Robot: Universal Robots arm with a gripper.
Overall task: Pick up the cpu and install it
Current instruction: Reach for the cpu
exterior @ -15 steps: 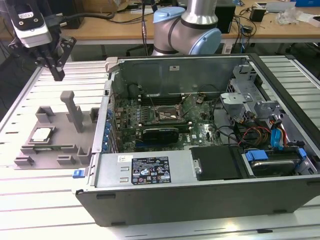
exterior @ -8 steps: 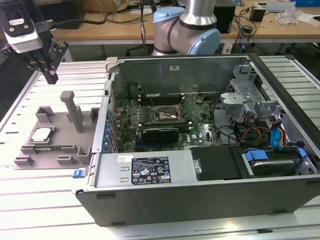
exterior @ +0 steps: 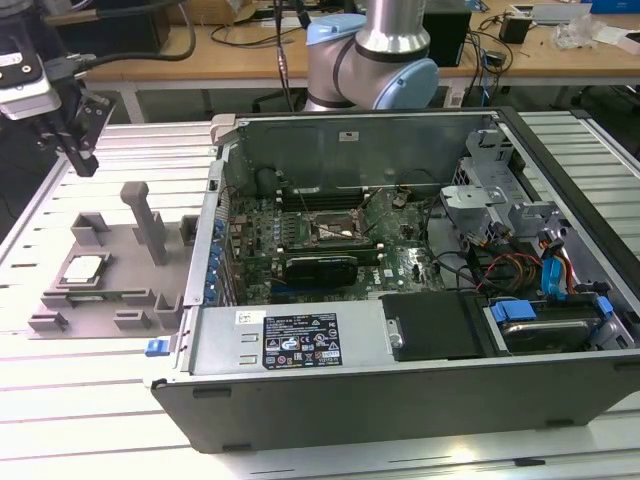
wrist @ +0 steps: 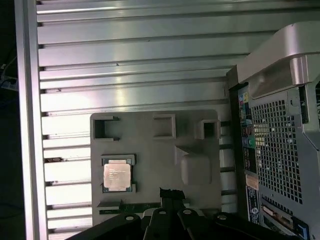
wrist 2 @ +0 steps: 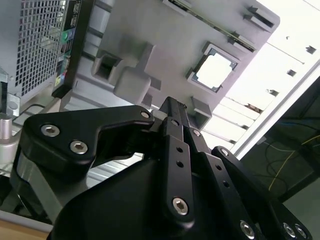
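Nearest in the exterior view, an open grey metal computer case [exterior: 400, 385] lies on a silvery slatted aluminium table [exterior: 60, 410]. Inside the case is a green motherboard [exterior: 300, 245] with a dark square metal-framed socket [exterior: 338, 232] near its middle.

Just beside the case, on the exterior view's left, is a flat grey plastic tray with moulded blocks [exterior: 125, 268]. The cpu [exterior: 83, 268], a small flat square chip with a silvery-white metal top, lies flat in a shallow recess on the side of the tray away from the case. It shows in both wrist views too [wrist: 118, 175] [wrist 2: 215, 72], metal face up and seated in the tray [wrist: 150, 165] [wrist 2: 170, 45].

Further back, the black gripper [exterior: 80, 150] hangs in the air above the far end of the tray, well apart from the chip. In both wrist views its tips [wrist: 172, 194] [wrist 2: 172, 104] sit close together, the jaws narrow and holding nothing.

Behind the case rises the arm's grey and pale-blue joint [exterior: 385, 60]. Beyond it stand wooden workbenches strewn with cables [exterior: 200, 45].
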